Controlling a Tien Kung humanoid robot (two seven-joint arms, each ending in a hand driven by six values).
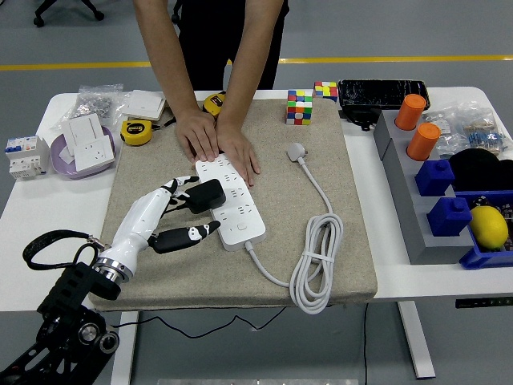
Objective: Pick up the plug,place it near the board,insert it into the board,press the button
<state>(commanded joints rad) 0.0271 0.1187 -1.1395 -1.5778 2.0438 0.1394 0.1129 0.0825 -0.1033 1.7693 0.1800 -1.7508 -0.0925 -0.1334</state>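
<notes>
While the black plug (205,195) sits on the white power strip (231,200), apparently seated in a socket at its left edge, the left hand (172,215) is closing its fingers around it, one dark fingertip lying close to the strip's near end. If the button is to be pressed next, a single finger should be brought squarely down on it, with light force so the strip is not dragged. The strip's far end is pinned flat by a person's hands (216,143). The strip is smooth, hard plastic; beneath it lies a coarse beige mat (353,241), likely grippy. A loose white cable (317,257) is coiled nearby.
</notes>
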